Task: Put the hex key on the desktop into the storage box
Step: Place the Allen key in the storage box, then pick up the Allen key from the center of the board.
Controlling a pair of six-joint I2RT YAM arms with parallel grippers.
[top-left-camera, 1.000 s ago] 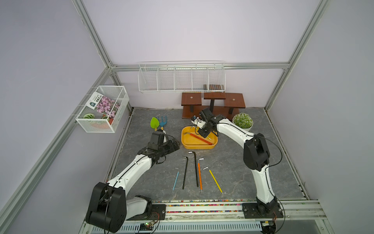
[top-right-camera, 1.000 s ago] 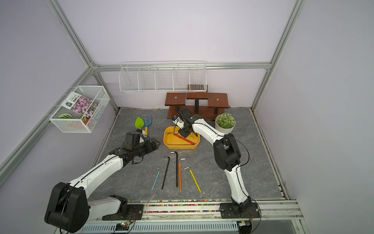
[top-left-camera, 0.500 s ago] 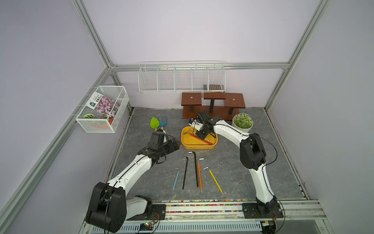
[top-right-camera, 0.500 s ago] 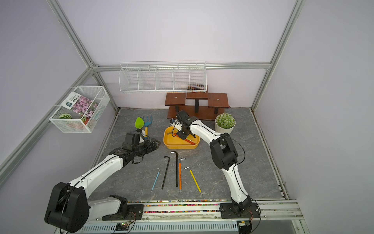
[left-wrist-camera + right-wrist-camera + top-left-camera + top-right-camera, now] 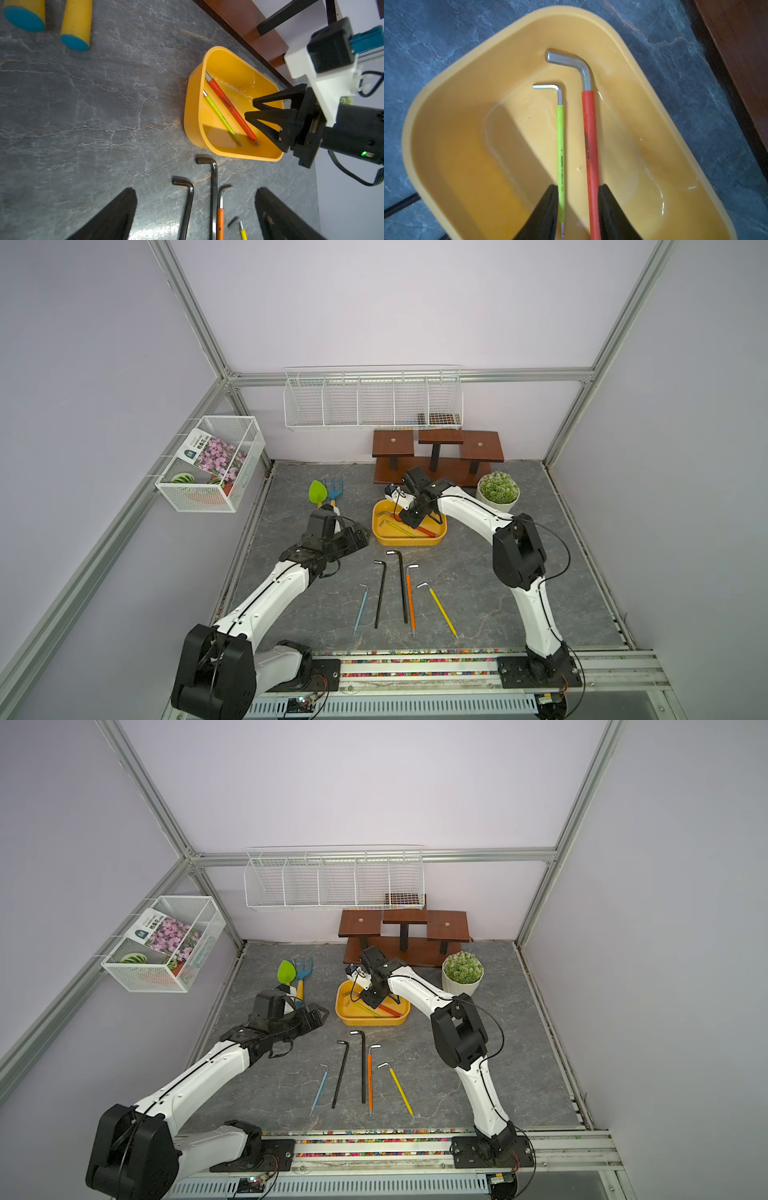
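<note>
Over storage box (image 5: pixel 409 541) | R gripper (image 5: pixel 578 187) part-open, green hex key (image 5: pixel 588 145) just released | L gripper (image 5: pixel 196 191) wide open, empty | lift straight, no snag

Lab cell: aluminium frame (image 5: pixel 519 374), robot arms (image 5: pixel 469 510)

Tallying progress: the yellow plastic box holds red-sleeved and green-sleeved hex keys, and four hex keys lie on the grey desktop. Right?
Five, not four, lie on the dark grey marbled desktop, per both top views: blue, shorter black, longer black, orange and yellow hex keys. The rest holds.
</note>
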